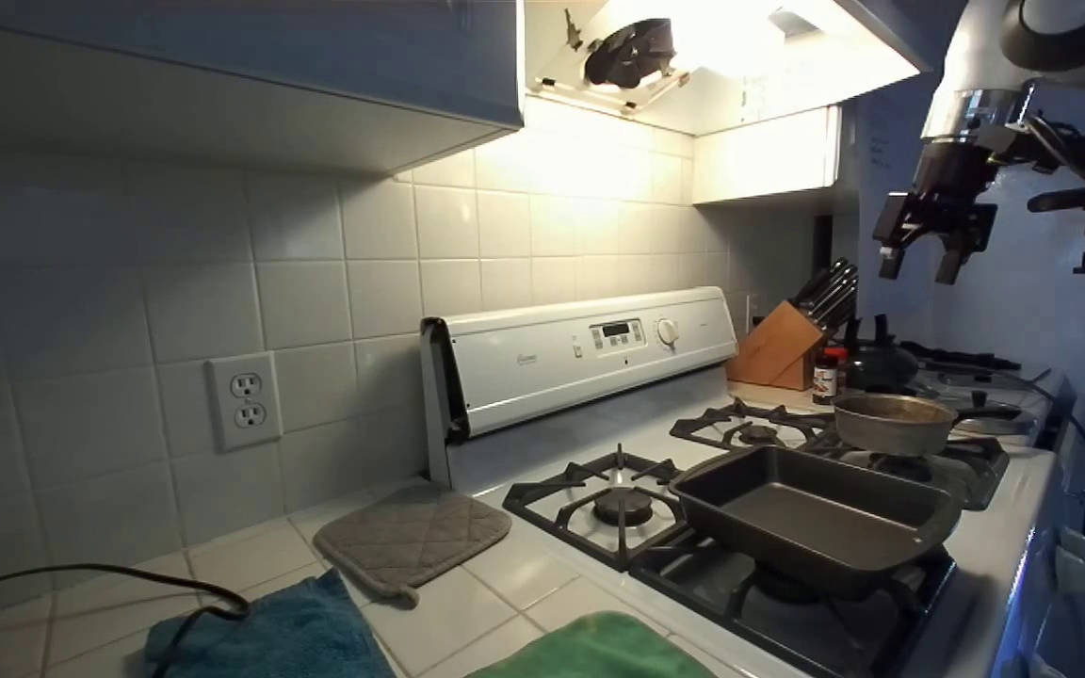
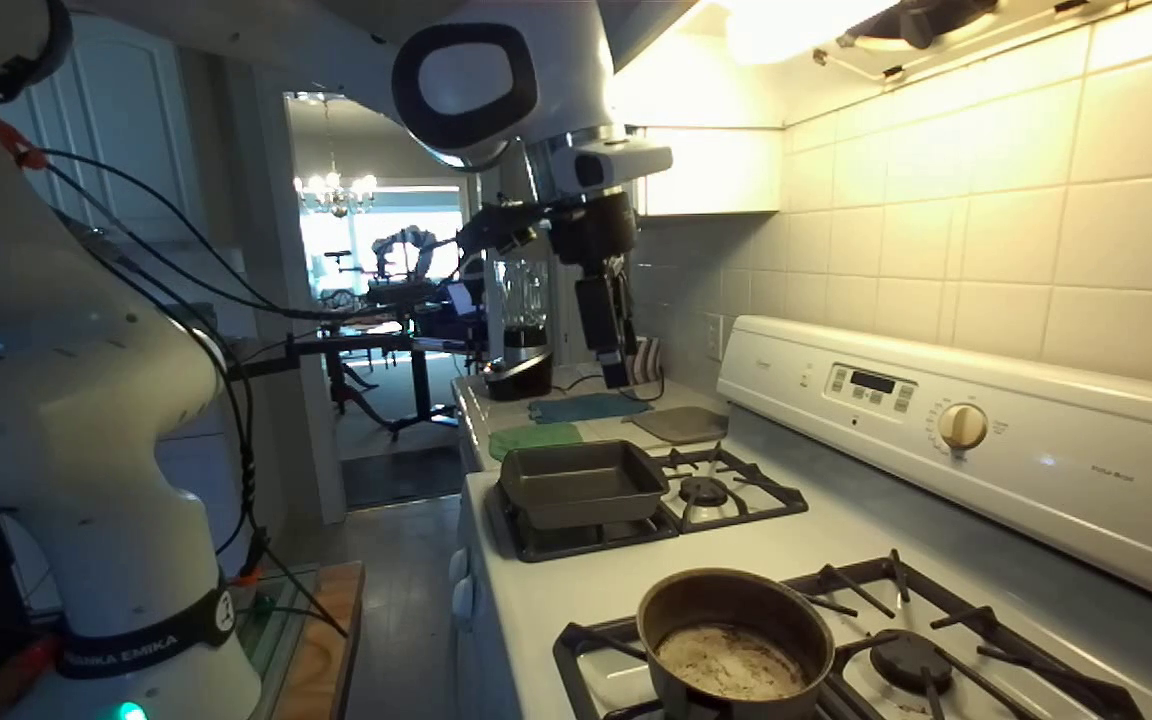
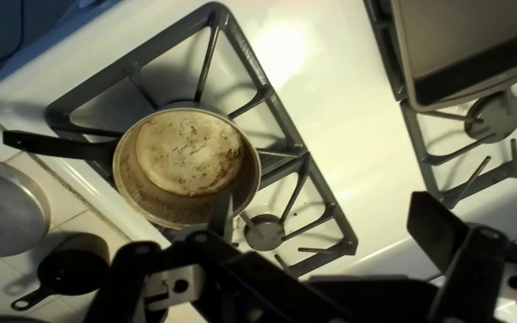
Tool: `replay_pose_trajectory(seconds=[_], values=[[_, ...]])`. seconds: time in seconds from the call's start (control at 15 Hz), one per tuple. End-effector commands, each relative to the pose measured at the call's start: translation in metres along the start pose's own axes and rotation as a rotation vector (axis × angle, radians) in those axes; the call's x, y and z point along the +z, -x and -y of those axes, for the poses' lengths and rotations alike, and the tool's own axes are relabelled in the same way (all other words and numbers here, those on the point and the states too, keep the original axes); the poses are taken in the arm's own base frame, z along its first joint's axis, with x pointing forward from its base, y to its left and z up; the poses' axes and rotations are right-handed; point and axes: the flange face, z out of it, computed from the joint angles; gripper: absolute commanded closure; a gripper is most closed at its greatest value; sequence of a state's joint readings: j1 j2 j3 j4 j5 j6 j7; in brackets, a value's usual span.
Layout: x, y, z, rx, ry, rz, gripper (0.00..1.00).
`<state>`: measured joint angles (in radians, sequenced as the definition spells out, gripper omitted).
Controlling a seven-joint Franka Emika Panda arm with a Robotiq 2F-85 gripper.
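My gripper [image 1: 919, 266] hangs in the air above the stove, fingers pointing down; it also shows in an exterior view [image 2: 616, 372]. In the wrist view its fingers [image 3: 323, 217] are wide apart with nothing between them. A worn saucepan [image 3: 191, 157] with a black handle sits on a burner grate below; it shows in both exterior views [image 1: 896, 426] [image 2: 736, 660]. Its inside is stained and holds nothing visible. A dark rectangular baking pan [image 1: 816, 513] rests on the other front grate; it also shows in an exterior view [image 2: 586, 490] and partly in the wrist view [image 3: 469, 36].
A knife block [image 1: 781, 348] and small jars [image 1: 827, 377] stand beyond the stove. A lid [image 3: 7, 206] and small black pan [image 3: 74, 264] lie beside it. A grey pot holder [image 1: 415, 537], blue cloth [image 1: 279, 631], green cloth [image 1: 599, 650] and blender [image 2: 521, 340] are on the counter.
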<state>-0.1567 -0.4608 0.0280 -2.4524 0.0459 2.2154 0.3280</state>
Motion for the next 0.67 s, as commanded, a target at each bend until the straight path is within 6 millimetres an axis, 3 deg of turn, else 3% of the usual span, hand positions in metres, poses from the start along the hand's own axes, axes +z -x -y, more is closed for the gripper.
replay_pose_trajectory(seconds=[0.0,0.33,0.6], values=[[0.014,-0.022,-0.032,0.038,0.069,-0.049,0.0],[0.04,-0.055,-0.093,0.115,0.12,-0.021,0.0],[0.052,-0.078,-0.126,0.181,0.126,-0.029,0.0]])
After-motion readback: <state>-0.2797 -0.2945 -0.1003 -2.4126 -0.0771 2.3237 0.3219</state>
